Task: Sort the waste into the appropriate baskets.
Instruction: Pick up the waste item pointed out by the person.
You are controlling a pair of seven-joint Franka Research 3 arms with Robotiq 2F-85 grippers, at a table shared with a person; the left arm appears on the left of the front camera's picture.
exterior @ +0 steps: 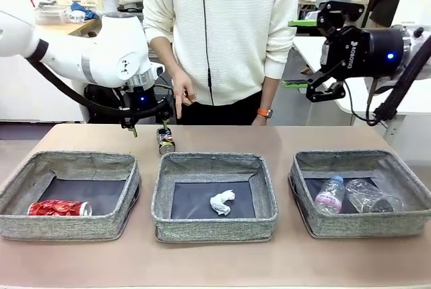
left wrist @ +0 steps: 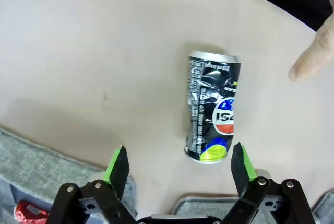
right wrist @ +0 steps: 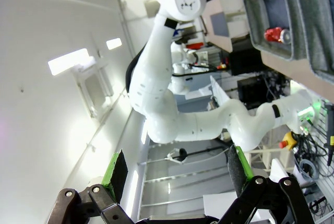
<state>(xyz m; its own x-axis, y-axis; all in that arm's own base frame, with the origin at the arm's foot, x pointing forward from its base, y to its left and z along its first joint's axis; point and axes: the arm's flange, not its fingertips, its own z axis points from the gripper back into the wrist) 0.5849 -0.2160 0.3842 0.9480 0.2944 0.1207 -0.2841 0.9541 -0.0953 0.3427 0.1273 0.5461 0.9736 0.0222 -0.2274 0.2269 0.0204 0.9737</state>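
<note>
Four items look sorted, the red soda can (exterior: 58,208) in the left basket (exterior: 67,165), the paper wad (exterior: 221,202) in the middle basket (exterior: 214,162), the pink-labelled bottle (exterior: 330,195) and clear bottle (exterior: 370,198) in the right basket (exterior: 360,161), leaving the black soda can (left wrist: 211,107) lying near the table's far edge under the left gripper (left wrist: 180,164), jaws apart and empty, while the right gripper (exterior: 325,91) hangs raised, jaws apart.

- My left gripper (left wrist: 180,167) is black, with green pads on both fingers (left wrist: 117,165).
- Small silver screws sit below my pads.
- My arms are white, with a black cable.
- My right gripper (exterior: 322,87) is black, with a blue light behind it.
</note>
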